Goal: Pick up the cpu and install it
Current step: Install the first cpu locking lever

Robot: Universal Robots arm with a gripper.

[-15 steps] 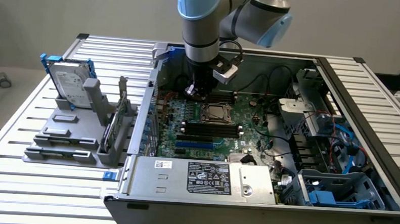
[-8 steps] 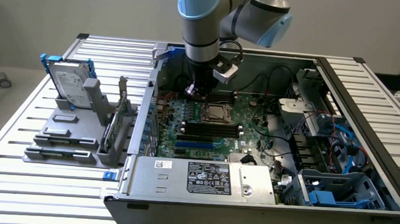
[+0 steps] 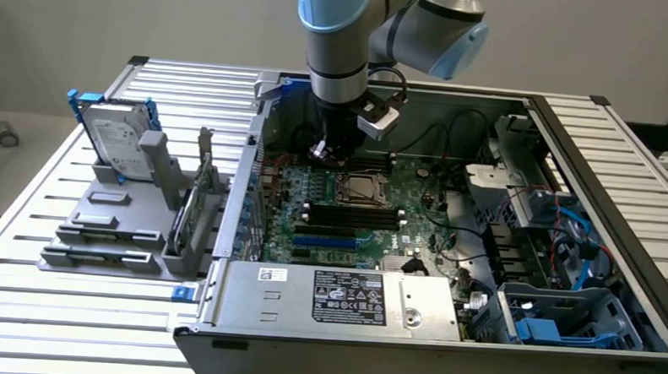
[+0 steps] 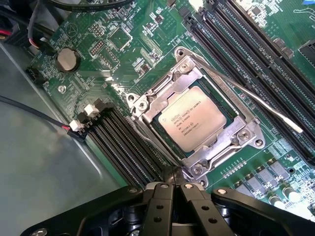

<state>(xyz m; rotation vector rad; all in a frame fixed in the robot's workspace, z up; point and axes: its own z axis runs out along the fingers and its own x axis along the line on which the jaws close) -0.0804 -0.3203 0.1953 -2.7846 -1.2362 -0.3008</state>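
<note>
The gripper (image 4: 173, 173) is clenched, its two black fingers pressed tip to tip with nothing between them. It hangs just above the motherboard (image 4: 123, 44), beside one corner of the socket (image 4: 142, 105). The cpu (image 4: 193, 118) lies flat inside that socket, silver top up, ringed by the metal frame, with a thin lever (image 4: 256, 101) angling out from it. The arm (image 3: 340, 44) drops straight down into the open case (image 3: 605, 165). The case lies on a slatted metal table (image 3: 24, 326). At the exterior view's left, a hard drive (image 3: 120, 135) stands in a grey rack (image 3: 106, 228). A plain pale wall (image 3: 94, 16) is behind.
</note>
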